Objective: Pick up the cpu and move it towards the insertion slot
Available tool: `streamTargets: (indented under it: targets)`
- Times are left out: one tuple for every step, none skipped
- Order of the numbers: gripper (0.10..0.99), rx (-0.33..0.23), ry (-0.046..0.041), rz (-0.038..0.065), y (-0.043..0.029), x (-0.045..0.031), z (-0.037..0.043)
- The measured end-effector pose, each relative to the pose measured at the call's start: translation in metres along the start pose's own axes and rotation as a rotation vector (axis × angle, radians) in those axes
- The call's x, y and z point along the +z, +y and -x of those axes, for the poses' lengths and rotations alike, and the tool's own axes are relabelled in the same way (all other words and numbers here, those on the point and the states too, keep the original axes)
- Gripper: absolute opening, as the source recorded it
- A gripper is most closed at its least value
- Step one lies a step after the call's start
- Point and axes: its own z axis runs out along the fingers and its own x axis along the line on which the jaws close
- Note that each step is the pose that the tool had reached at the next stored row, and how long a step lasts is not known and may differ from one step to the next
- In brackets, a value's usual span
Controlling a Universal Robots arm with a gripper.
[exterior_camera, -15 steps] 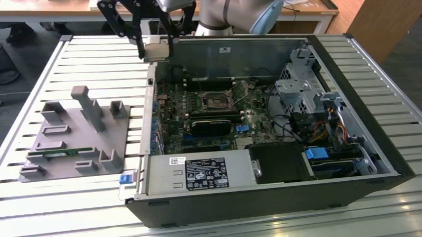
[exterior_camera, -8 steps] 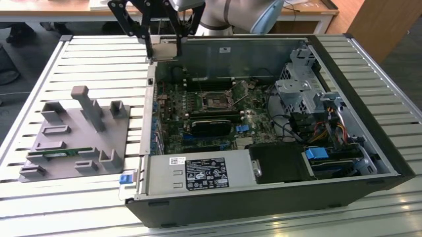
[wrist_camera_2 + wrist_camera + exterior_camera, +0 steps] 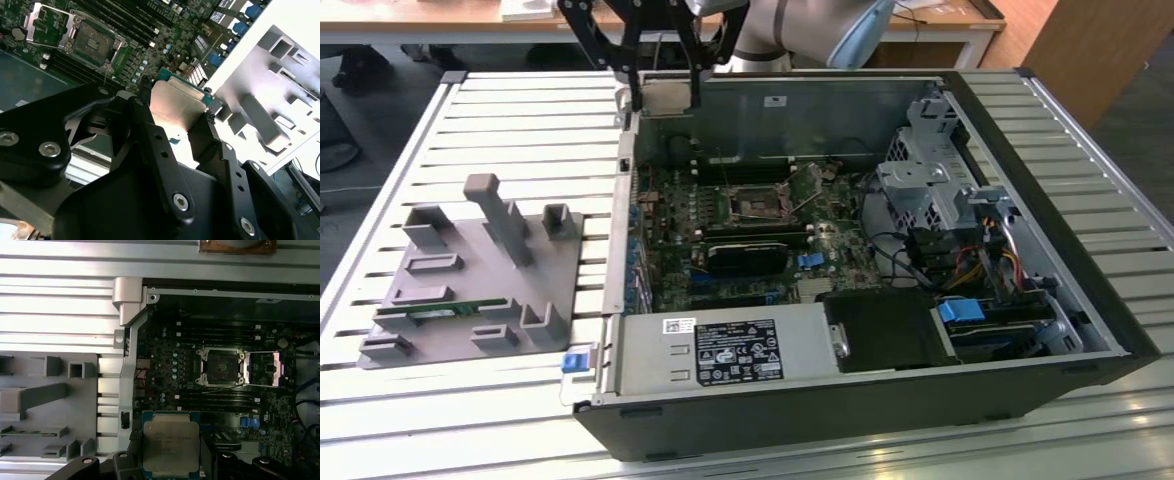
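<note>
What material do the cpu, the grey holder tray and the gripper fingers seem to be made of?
The cpu: a brushed, silvery-beige metal lid on a green board, judging by its dull sheen. The grey holder tray: probably moulded or printed plastic, matte and evenly coloured. The gripper, closed on the chip: its fingers look like black metal or hard plastic, fastened with shiny screws.

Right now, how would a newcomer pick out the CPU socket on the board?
Start at the open computer case and its green motherboard. Near the board's centre sits the insertion slot: a square shiny metal frame with a dark centre, unlike the long black strips beside it.
</note>
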Motion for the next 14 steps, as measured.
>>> streamTargets:
  targets:
    - [0.545, 0.000, 0.0000, 0.000, 0.0010, 0.0001, 0.0014]
    - [0.545, 0.000, 0.0000, 0.000, 0.0019, 0.0001, 0.0028]
    - [0.545, 0.000, 0.0000, 0.000, 0.0029, 0.0002, 0.0042]
    - [0.545, 0.000, -0.0001, 0.000, 0.0038, 0.0003, 0.0057]
    - [0.545, 0.000, -0.0001, 0.000, 0.0047, 0.0004, 0.0071]
    - [0.545, 0.000, 0.0000, 0.000, 0.0056, 0.0004, 0.0085]
    - [0.545, 0.000, 0.0000, 0.000, 0.0065, 0.0004, 0.0100]
    - [0.545, 0.000, 0.0000, 0.000, 0.0074, 0.0005, 0.0116]
    - [0.545, 0.000, 0.0000, 0.000, 0.0083, 0.0006, 0.0130]
    - [0.545, 0.000, 0.0000, 0.000, 0.0091, 0.0006, 0.0145]
    - [0.545, 0.000, 0.0000, 0.000, 0.0100, 0.0007, 0.0159]
    - [0.545, 0.000, 0.0000, 0.000, 0.0109, 0.0007, 0.0173]
    - [0.545, 0.000, 0.0000, 0.000, 0.0117, 0.0008, 0.0186]
    - [0.545, 0.000, 0.0000, 0.000, 0.0126, 0.0009, 0.0199]
